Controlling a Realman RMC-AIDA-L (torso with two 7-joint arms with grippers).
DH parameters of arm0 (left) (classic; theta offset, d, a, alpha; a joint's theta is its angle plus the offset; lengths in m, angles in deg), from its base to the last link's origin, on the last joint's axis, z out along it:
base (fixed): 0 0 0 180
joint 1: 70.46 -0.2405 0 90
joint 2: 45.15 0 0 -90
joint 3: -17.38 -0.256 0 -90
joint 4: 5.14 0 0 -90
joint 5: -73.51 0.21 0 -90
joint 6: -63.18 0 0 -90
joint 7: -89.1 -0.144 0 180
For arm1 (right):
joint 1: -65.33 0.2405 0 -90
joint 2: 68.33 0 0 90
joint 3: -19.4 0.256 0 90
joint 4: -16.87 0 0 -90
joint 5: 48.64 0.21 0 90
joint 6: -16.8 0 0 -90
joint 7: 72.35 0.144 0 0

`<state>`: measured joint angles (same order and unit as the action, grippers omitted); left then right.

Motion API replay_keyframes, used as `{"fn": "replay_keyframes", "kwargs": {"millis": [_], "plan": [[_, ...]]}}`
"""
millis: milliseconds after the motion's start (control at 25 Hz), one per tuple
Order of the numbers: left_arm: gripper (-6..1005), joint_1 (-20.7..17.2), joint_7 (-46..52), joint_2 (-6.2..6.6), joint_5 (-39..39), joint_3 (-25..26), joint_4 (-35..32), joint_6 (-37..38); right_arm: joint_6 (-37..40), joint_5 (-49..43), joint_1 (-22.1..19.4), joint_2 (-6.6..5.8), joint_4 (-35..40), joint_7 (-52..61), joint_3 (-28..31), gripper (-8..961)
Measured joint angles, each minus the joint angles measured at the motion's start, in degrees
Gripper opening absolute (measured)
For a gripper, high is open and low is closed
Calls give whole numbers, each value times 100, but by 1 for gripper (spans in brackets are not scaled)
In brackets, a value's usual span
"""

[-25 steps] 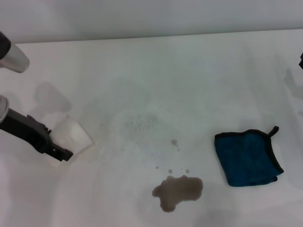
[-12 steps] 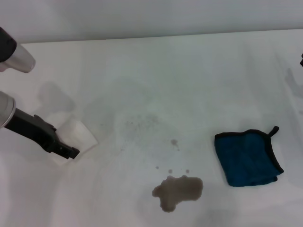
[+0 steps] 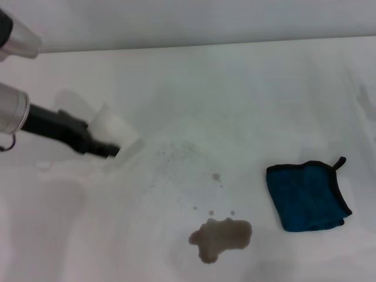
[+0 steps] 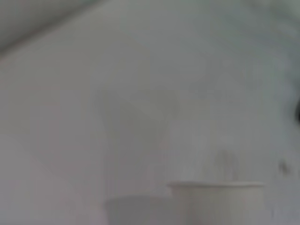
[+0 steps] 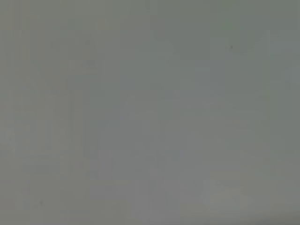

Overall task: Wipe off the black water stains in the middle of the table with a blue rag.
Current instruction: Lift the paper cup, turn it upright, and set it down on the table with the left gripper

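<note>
The black water stains [image 3: 222,237] are a brownish-grey puddle near the front of the white table [image 3: 247,100], with small dark droplets [image 3: 216,176] and faint specks behind it. The blue rag [image 3: 307,197] lies folded flat to the right of the puddle, its black loop at the far right corner. My left gripper [image 3: 106,148] is at the left, closing around a white paper cup [image 3: 114,132] tilted over the table. The cup also shows in the left wrist view [image 4: 215,201]. My right gripper is out of view.
The table's far edge [image 3: 194,46] runs along the back. The right wrist view shows only a plain grey surface.
My left gripper has carried the paper cup farther back and to the right, toward the table's middle. The dark tip at the right edge has left the view.
</note>
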<state>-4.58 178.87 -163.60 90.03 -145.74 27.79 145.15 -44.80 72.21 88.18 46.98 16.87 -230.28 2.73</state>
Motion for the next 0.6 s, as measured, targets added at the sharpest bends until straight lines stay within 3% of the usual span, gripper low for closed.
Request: {"fn": "replay_keyframes", "kwargs": {"millis": [240,600], "plan": [[663,-175,-591,-30,-1035,0,-21,7,-13,0,9,0,18,-2,-19,872],[626,-920,-1797,-45,-2943,0,-332,-46,-41,-10,64,1,91,-50,-30,873]]}}
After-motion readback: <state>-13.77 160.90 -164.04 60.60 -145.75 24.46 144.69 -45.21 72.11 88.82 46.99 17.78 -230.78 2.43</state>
